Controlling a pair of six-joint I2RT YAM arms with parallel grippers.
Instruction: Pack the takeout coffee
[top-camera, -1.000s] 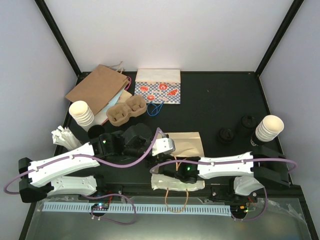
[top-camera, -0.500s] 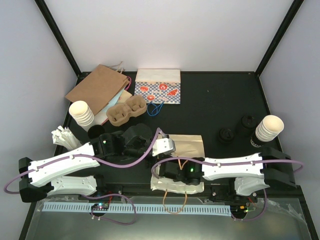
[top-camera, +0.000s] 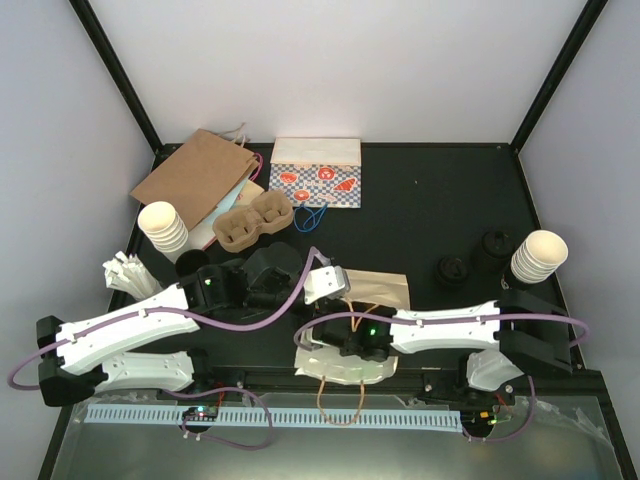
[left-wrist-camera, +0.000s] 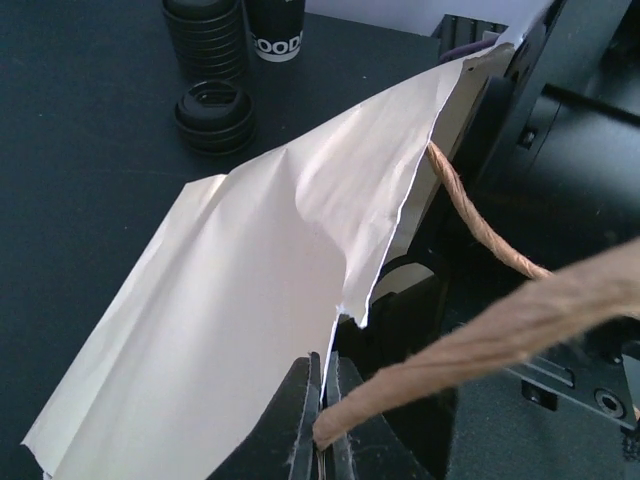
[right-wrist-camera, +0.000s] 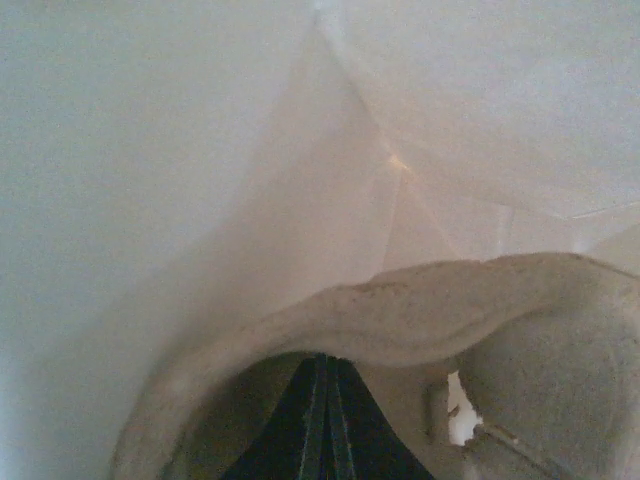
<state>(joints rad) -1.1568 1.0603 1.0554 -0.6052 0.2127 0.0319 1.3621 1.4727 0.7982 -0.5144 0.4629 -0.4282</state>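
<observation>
One small round black lid at the left side of the table (top-camera: 420, 200), just beside the stack of lidless cups (top-camera: 163, 225), is what I take for the takeout coffee (top-camera: 190, 263). From above the lid hides its paper body, so I cannot confirm it fully. It stands apart from the bag, with your left arm (top-camera: 130, 325) between them.

You should expect a light thing with a soft wall: paper gives way under a hard squeeze, and the plastic lid is smooth and may pop off. Take it at the wall below the lid, close gently, and keep it upright (whether there is liquid inside, I cannot tell).

Both claws are busy with the paper bag (left-wrist-camera: 230, 300), which is thin, pale and creased. The left gripper (left-wrist-camera: 322, 395) is closed on the bag's rim together with a twisted brown cord handle (left-wrist-camera: 480, 225) and holds it up. The right gripper (right-wrist-camera: 322, 400) is inside the bag, its tips pressed together and holding nothing that I can see.

Further away lie a moulded cardboard carrier (top-camera: 252, 222), a flat brown bag (top-camera: 195, 178) and loose black lids (top-camera: 452, 268).
</observation>
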